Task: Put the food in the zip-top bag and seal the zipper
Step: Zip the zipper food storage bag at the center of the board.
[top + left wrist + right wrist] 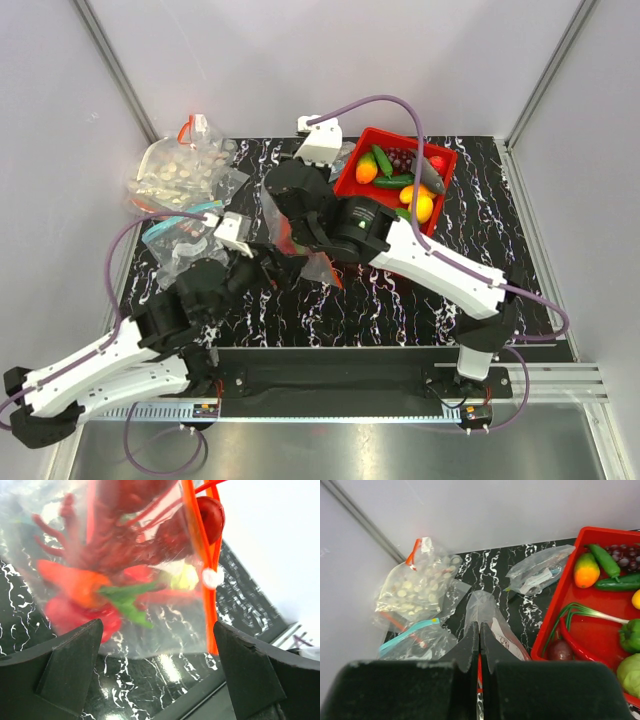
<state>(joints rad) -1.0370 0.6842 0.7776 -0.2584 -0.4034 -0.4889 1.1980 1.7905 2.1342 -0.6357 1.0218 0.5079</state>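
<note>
The zip-top bag [150, 590] is held up over the middle of the table, between the two arms. The food [115, 575] is inside it: a red lobster, a carrot, green leaves and a pale yellow piece. Its zipper [197, 540] runs past a small white blob [213, 577]. The right gripper [479, 630] has its fingers together, pinched on the red strip. The left gripper [157, 630] stands wide apart just short of the bag, touching nothing.

The step looks like sealing. To do it well, the left gripper should clamp a bag corner as an anchor, so the right can press along the strip evenly.

It is hard to tell whether any of the zip is already shut, what the white blob is, or whether the dark red round piece at the strip is fully inside. From above, the arms cover most of the bag
</note>
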